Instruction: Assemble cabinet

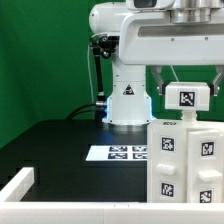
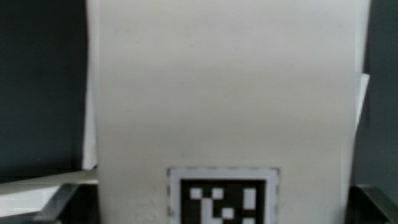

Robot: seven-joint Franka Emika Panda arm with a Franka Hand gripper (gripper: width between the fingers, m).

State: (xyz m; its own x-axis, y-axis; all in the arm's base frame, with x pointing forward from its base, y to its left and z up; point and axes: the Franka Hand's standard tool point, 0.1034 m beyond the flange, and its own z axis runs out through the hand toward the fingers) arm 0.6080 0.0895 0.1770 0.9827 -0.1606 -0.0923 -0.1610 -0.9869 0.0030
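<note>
The cabinet (image 1: 185, 155) is rendered in white, and its faces are marked with square black-and-white tags of blocky pattern. In the wrist view, 1 such tag (image 2: 226, 197) is shown on its plain white surface. The table (image 1: 60, 140) is coloured black and the backdrop (image 1: 40, 50) green. The marker board (image 1: 104, 152) is white, printed with black-and-white tags. The robot arm (image 1: 128, 95) is finished in white.

Marker board (image 1: 118, 153) flat on black table (image 1: 58, 142)

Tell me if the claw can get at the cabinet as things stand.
Probably yes: the claw hangs right above the cabinet, and only a small white tagged piece between its jaws lies in the way.
</note>
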